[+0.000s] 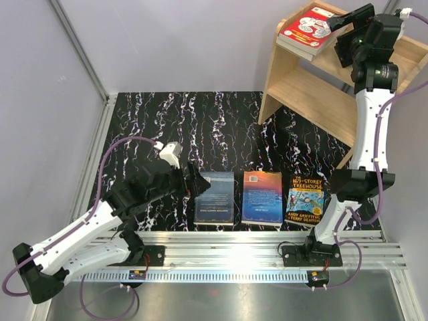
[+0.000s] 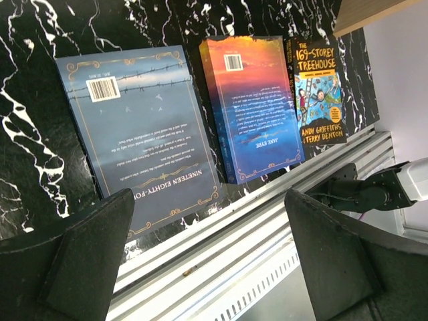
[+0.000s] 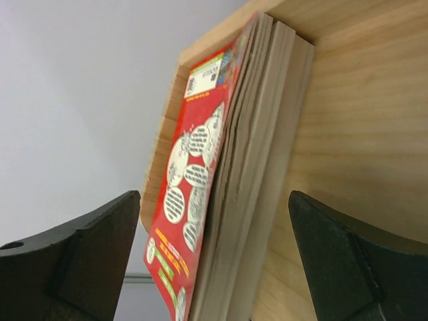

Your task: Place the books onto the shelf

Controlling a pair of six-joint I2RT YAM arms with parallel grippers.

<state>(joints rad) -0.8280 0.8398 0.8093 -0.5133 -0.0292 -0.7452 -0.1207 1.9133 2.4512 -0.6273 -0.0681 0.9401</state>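
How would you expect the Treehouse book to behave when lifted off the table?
The Treehouse book lies flat on the table, so its edges may be hard to pinch. It looks fairly thick, probably fairly stiff.

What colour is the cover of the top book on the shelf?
The top book is red with white cartoon drawings, clearest in the right wrist view.
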